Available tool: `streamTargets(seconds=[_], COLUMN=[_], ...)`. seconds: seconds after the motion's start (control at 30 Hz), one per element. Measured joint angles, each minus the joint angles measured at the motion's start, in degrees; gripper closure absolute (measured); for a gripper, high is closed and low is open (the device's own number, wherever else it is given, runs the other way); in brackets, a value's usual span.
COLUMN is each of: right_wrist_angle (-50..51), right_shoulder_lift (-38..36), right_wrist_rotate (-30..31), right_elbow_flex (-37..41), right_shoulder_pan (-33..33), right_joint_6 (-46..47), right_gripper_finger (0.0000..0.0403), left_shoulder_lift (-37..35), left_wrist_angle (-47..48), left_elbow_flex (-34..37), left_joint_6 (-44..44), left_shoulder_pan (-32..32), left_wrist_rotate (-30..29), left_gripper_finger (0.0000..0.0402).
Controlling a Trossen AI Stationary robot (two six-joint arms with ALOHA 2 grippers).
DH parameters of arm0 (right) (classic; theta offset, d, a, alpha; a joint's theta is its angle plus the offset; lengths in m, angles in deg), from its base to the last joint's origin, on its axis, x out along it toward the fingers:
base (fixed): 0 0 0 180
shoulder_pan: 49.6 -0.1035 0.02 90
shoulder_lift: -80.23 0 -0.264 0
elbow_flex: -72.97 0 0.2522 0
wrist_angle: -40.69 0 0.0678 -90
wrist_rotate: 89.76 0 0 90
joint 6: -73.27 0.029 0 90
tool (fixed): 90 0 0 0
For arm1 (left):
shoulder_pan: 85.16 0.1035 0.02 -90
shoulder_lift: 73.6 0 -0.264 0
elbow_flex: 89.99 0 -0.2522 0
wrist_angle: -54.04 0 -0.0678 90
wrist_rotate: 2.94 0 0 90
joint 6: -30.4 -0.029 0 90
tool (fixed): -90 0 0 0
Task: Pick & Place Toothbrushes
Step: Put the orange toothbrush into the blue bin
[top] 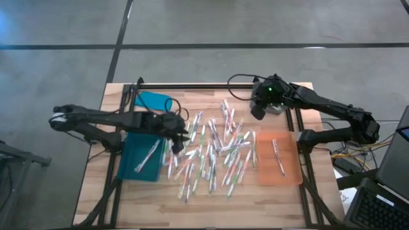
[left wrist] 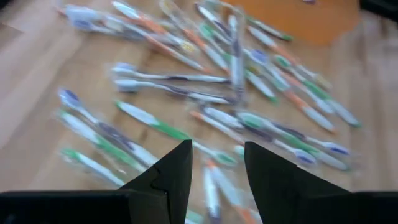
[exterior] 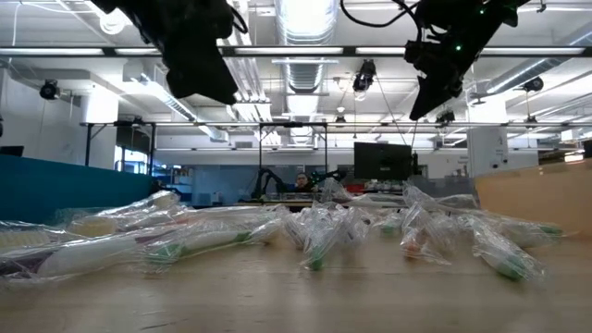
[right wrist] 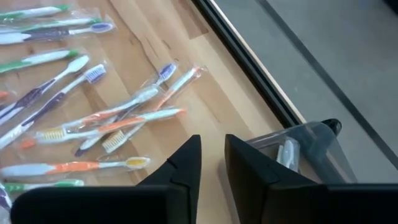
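Dozens of wrapped toothbrushes (top: 211,156) lie scattered across the middle of the wooden counter (top: 140,207), between a teal tray (top: 131,165) on the left and an orange tray (top: 291,169) on the right. One brush lies in each tray. No brand or lettering can be read on the wrappers.

The left pincer (top: 181,138) hangs over the left edge of the pile, just beside the teal tray, its fingers (left wrist: 171,177) parted and gripping nothing. The right pincer (top: 257,112) is raised above the far right part of the counter, near the rail; its fingers (right wrist: 183,165) stand a narrow gap apart, with nothing between them.
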Motion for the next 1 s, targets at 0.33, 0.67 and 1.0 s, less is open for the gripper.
streamTargets(seconds=[0.33,0.67,1.0], right_wrist_angle=[-6.13,-14.62,-27.36], right_shoulder_lift=[-0.02,-0.02,0.00], right_wrist_rotate=[0.33,0.24,0.07], right_elbow_flex=[2.23,7.60,16.14], right_shoulder_pan=[0.00,0.00,-0.87], right_joint_6=[0.45,2.57,5.18], right_gripper_finger=[0.0331,0.0297,0.0274], left_shoulder_lift=[0.73,3.94,12.63], left_wrist_angle=[5.39,10.05,20.56], left_elbow_flex=[-0.36,-0.57,-6.88], left_joint_6=[13.60,27.30,34.91], left_shoulder_pan=[-6.54,-8.06,-8.19], left_wrist_rotate=[-1.05,-3.00,-0.77], left_gripper_finger=[0.0250,0.0267,0.0282])
